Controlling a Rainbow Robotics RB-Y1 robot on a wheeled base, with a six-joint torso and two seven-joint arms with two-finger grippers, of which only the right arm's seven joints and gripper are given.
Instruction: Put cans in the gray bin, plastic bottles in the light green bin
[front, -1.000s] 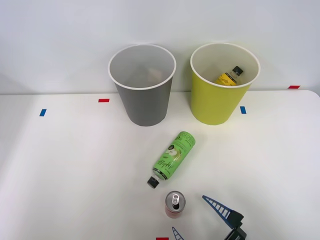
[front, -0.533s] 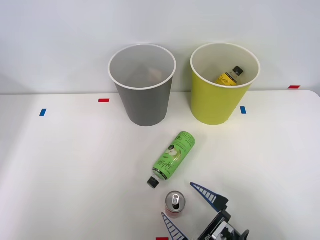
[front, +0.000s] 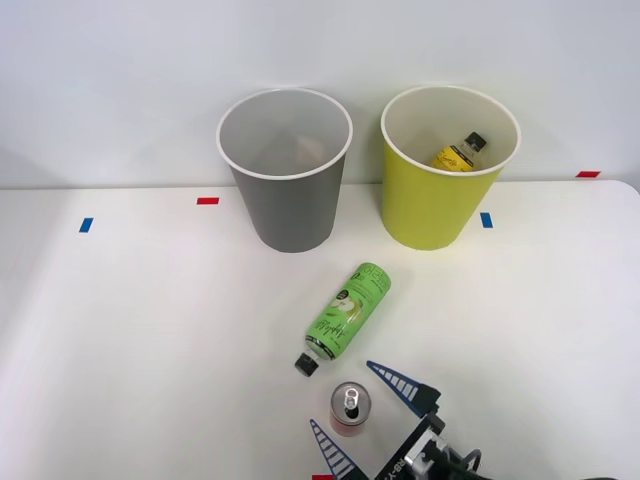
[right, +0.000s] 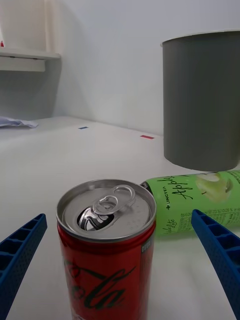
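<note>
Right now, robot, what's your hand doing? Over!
Right hand open, fingers either side of red can, not touching. Can upright. Green bottle lying just beyond it.

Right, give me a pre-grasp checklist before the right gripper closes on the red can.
1. Right gripper open: ok, blue fingers spread.
2. Red can between the fingers: ok, centred in the wrist view.
3. Can upright, pull-tab top up: ok.
4. Fingers touching the can: not ok yet, gaps show either side.
5. Green-labelled bottle clear of the fingers: ok, lying just beyond the can.
6. Gray bin upright with mouth open: ok.
</note>
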